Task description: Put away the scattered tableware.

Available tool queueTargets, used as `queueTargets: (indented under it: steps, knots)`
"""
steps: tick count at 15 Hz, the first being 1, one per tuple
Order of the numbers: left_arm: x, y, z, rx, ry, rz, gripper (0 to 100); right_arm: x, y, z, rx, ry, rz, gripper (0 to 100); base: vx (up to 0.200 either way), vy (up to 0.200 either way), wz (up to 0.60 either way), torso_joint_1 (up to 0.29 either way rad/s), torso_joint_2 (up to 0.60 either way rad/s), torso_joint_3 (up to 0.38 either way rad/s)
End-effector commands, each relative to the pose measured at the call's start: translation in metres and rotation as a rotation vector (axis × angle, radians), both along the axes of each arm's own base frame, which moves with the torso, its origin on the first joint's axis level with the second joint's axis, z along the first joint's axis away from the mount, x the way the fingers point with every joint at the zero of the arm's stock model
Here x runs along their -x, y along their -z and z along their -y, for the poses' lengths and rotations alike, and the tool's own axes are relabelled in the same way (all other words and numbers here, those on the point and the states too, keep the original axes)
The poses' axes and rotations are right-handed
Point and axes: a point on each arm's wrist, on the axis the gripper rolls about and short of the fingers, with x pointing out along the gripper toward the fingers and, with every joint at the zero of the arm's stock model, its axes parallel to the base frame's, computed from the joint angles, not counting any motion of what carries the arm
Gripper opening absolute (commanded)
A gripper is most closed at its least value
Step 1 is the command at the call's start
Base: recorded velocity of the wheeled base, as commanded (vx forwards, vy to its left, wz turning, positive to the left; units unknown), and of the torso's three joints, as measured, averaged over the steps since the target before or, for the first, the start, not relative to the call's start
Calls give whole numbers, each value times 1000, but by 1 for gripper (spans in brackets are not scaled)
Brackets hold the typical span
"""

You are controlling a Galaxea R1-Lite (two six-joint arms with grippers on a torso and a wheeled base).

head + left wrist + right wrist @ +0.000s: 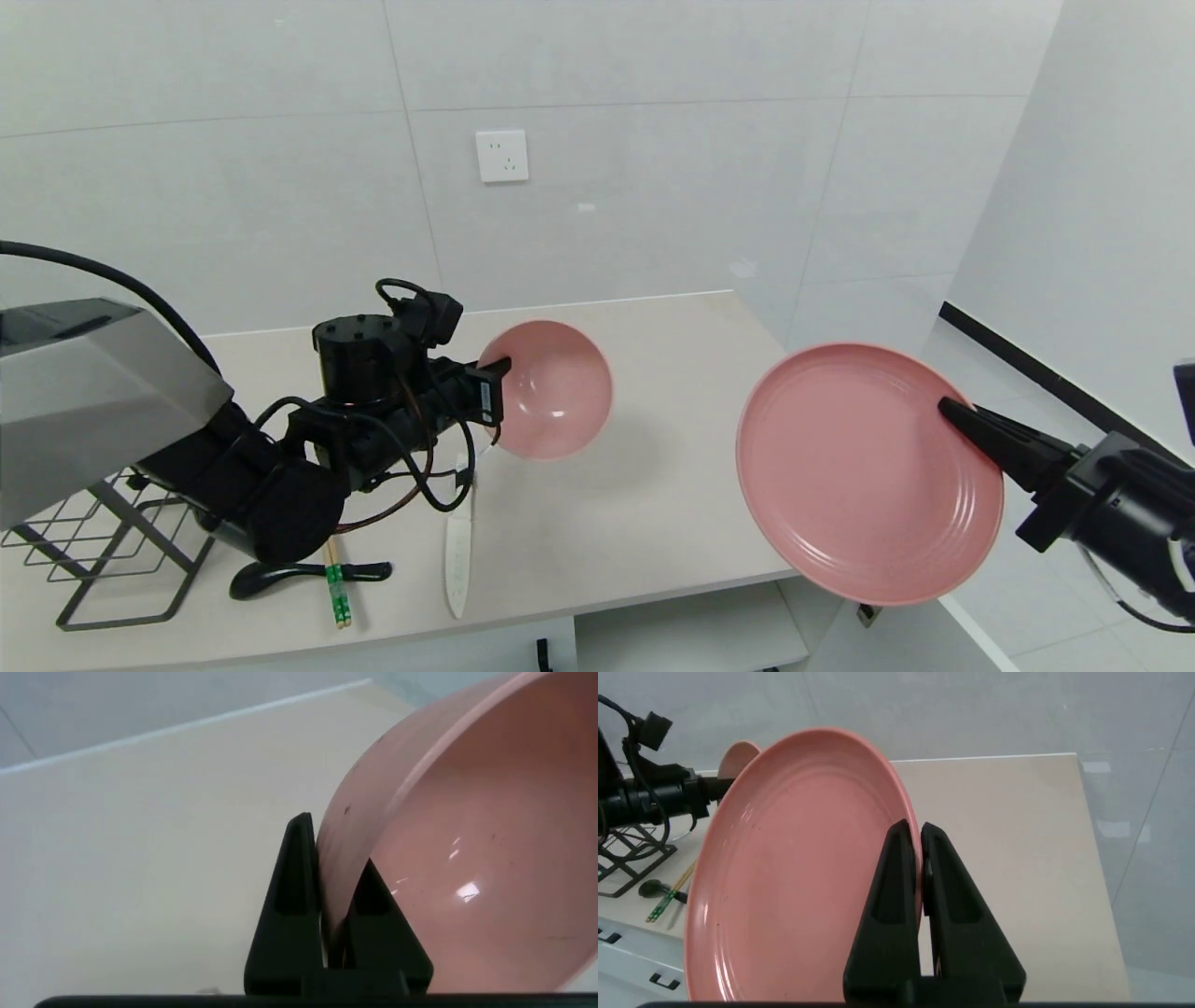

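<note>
The pale table (644,523) takes up most of the scene and carries everything that has not been lifted. A black wire rack (93,569) stands at the table's front left corner.

The pink plate (859,476) is in the air beyond the table's right edge, tipped almost upright with its ridged face towards the front. The right gripper (920,833) has it by the rim, with its two black fingers (896,887) pinching the edge from both sides.

The pink bowl (555,390) is above the middle of the table, clear of the surface and turned on its side so the hollow faces the front. The left gripper (332,882) holds it, with one finger outside the wall, one inside, and the rim clamped between them.

A white knife (458,553) lies flat near the table's front edge, under the bowl. Left of the knife along that front edge is a black spoon (280,577). A pair of chopsticks (338,597) in a green band lies across its handle.
</note>
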Motion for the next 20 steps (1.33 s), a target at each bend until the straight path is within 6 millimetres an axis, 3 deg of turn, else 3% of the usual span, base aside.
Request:
queueTargets:
  steps: [1, 4, 10, 12, 13, 20]
  knots:
    - [1, -10, -7, 15, -16, 48, 0, 0, 0, 0, 0, -2, -1, 0, 0, 0, 0, 0, 0, 0]
    - [10, -22, -18, 40, -37, 145, 0, -2, -1, 0, -2, 0, 7, 0, 0, 0, 0, 0, 0, 0]
    - [77, -36, -54, 38, -73, 152, 0, -6, -6, -1, -7, 0, 29, 0, 0, 0, 0, 0, 0, 0]
    - [93, -36, -56, 39, -52, 152, 0, -9, -5, -3, -7, -3, 28, 0, 0, 0, 0, 0, 0, 0]
    - [110, -40, -59, 65, -33, 194, 0, -10, -6, -4, -17, -7, 24, 0, 0, 0, 0, 0, 0, 0]
    - [142, -26, -62, 168, 98, 151, 0, -16, -6, -6, -143, -16, -44, 0, 0, 0, 0, 0, 0, 0]
